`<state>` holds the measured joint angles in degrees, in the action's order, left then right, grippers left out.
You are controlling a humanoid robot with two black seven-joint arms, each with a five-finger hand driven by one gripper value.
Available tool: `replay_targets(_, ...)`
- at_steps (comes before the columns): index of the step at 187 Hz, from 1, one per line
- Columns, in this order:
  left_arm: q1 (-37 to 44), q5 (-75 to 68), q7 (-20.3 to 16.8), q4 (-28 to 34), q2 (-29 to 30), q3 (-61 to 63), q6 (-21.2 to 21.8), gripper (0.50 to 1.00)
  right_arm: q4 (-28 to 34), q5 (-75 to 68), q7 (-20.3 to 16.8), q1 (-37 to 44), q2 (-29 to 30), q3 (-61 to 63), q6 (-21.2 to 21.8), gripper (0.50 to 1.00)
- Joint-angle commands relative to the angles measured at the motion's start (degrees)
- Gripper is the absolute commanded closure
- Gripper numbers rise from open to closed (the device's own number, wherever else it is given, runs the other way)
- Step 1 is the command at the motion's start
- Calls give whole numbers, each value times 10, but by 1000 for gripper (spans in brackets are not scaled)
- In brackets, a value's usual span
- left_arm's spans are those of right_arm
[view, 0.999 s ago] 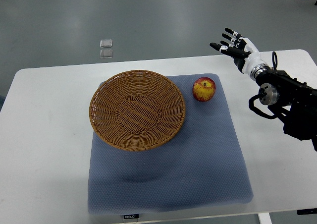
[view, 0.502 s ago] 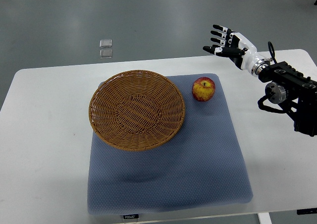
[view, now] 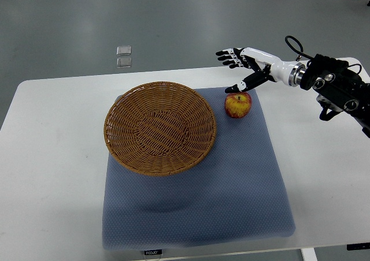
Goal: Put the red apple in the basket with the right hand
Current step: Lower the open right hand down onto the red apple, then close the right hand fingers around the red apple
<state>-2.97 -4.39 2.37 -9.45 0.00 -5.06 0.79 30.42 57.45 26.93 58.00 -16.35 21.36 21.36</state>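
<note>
A red and yellow apple (view: 238, 105) lies on the blue-grey mat (view: 231, 180), just right of the round wicker basket (view: 160, 127). The basket holds nothing. My right hand (view: 240, 67) comes in from the right edge and hovers just above and behind the apple. Its fingers are spread, with the thumb tip (view: 230, 89) close over the apple's top. It holds nothing. My left arm does not show.
The mat lies on a white table (view: 52, 157). Two small clear squares (view: 124, 56) lie on the grey floor beyond the table's far edge. My right forearm (view: 338, 88) is over the table's right end.
My right hand has swung left and down from beyond the table's far right, and now reaches over the apple. The apple and basket have not moved.
</note>
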Motion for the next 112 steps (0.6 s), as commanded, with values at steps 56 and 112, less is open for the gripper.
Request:
replay_targets(56,0,-1,0,-4,0,1,0,500,3,119,45,35,-2,-121,-4,587)
replay_targets(112,0,-1,0,-5,0,1,0,500,0,124,44,39,9,-178,-78,587)
